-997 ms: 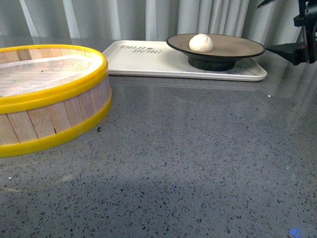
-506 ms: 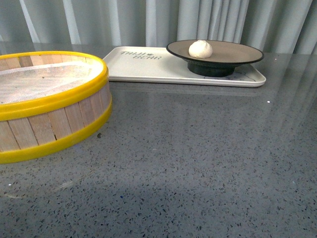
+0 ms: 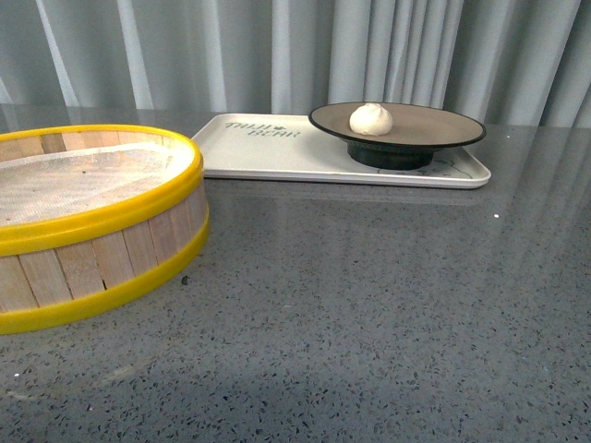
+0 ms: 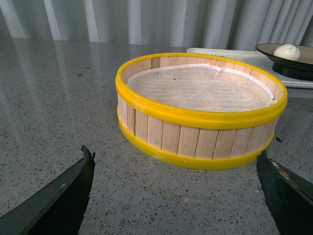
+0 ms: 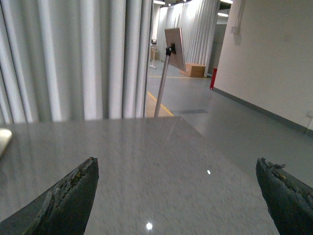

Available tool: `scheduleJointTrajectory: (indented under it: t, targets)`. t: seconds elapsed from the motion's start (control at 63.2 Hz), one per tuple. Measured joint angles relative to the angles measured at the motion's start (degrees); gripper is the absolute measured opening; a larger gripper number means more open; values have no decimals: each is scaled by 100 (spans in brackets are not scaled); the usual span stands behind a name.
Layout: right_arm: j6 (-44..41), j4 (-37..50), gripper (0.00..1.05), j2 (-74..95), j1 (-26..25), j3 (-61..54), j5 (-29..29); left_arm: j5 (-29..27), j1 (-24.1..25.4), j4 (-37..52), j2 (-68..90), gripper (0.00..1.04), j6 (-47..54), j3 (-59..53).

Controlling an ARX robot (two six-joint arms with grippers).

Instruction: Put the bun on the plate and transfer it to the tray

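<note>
1. Nearest, at about 9 o'clock in the front view, a round wooden steamer basket (image 3: 88, 217) with yellow rims stands on the grey speckled tabletop (image 3: 369, 314). A white mesh liner shows inside it, and no bun is in it.
2. The left end effector (image 4: 181, 196) shows only in the left wrist view. Its two dark fingertips are spread wide apart and hold nothing, with the basket lying beyond them.
3. The right end effector (image 5: 181, 196) shows only in the right wrist view. Its fingertips are also spread wide and empty, pointed over bare tabletop toward a curtain and a hallway.
4. Farther back, at about 12 to 1 o'clock in the front view, the cream tray (image 3: 268, 152) lies flat, with grey lettering near its 11 o'clock corner.
5. The black-rimmed plate (image 3: 434, 129) stands on the tray's 3 o'clock half, upright on its dark foot.
6. The white bun (image 3: 370, 119) rests on the plate, toward its 9 o'clock side.
7. Judged from this layout, both steps look done: bun on plate, plate on tray. Nothing appears left except keeping both arms clear.
</note>
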Motion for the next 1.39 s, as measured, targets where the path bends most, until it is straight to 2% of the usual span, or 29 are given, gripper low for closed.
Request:
scheduleJointTrajectory:
  t: [0.127,0.174,0.222,0.253,0.633,0.728,0.839,1.092,1.203,1.393]
  targets:
    - [-227,151,95,-168,-293,-649,-389,0,0,0,0,98,0,0]
    - [61,-164,86,-236,-505,-763,-1532,-2,0,0,0,98,0,0]
    - [254,-164,77,-337,-503,-999,-2203,0,0,0,0,98,0,0]
    - [382,-55,68,-431,-389,-1255,-2420,7,0,0,0,98,0,0]
    - [535,-1045,1,-2157,1019,-2041,-1084,0,0,0,-2,98,0,0]
    - [546,-1311,2,-2531,1283,-2122,-839,0,0,0,-2,98,0,0]
    - [546,-1224,2,-2719,1523,-2354,-601,0,0,0,-2,98,0,0]
    - [546,-1987,2,-3530,1961,-2356,-190,0,0,0,-2,98,0,0]
    - [549,-2328,2,-3853,2503,-2356,463,-2,0,0,-2,98,0,0]
    - [546,-2732,2,-4288,2662,-2356,494,-2,0,0,-2,98,0,0]
